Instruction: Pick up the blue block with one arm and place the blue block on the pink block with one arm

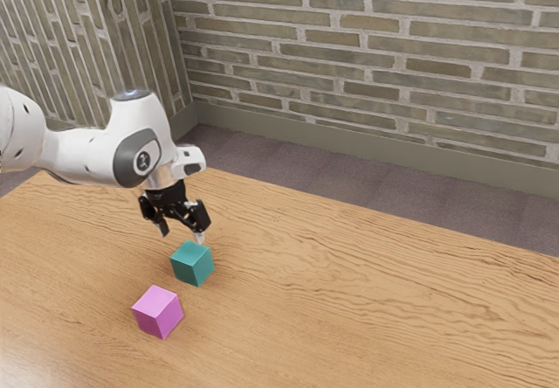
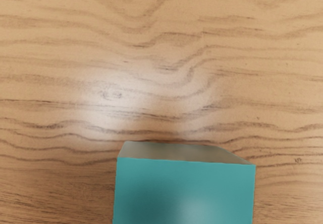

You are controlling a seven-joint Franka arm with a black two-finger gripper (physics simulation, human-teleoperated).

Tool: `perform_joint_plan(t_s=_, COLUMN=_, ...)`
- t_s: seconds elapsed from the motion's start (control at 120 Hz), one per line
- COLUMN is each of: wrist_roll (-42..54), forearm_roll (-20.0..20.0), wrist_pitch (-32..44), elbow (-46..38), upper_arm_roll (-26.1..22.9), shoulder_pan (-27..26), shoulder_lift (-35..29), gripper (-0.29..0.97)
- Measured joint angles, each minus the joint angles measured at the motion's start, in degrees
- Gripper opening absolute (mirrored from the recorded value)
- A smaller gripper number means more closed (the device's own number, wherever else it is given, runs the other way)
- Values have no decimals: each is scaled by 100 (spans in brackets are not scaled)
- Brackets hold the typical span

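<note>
A teal-blue block point(image 1: 192, 263) rests on the wooden table point(image 1: 367, 301). A pink block point(image 1: 158, 310) lies a little nearer the front edge, apart from it. My black gripper point(image 1: 182, 232) hangs just above and slightly behind the blue block, its fingers spread open with nothing between them. In the wrist view the blue block point(image 2: 184, 188) sits flat on the wood just under my hand.
A brick wall point(image 1: 367, 47) runs behind the table, with grey floor point(image 1: 419, 187) between them. Bare wood stretches toward the exterior view's right.
</note>
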Motion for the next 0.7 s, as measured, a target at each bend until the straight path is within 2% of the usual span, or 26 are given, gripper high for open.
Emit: perform_joint_plan(t_s=0.7, wrist_roll=59, forearm_roll=-151, wrist_pitch=490, elbow=-227, upper_arm_roll=-86, shoulder_pan=-104, shoulder_lift=254, gripper=68)
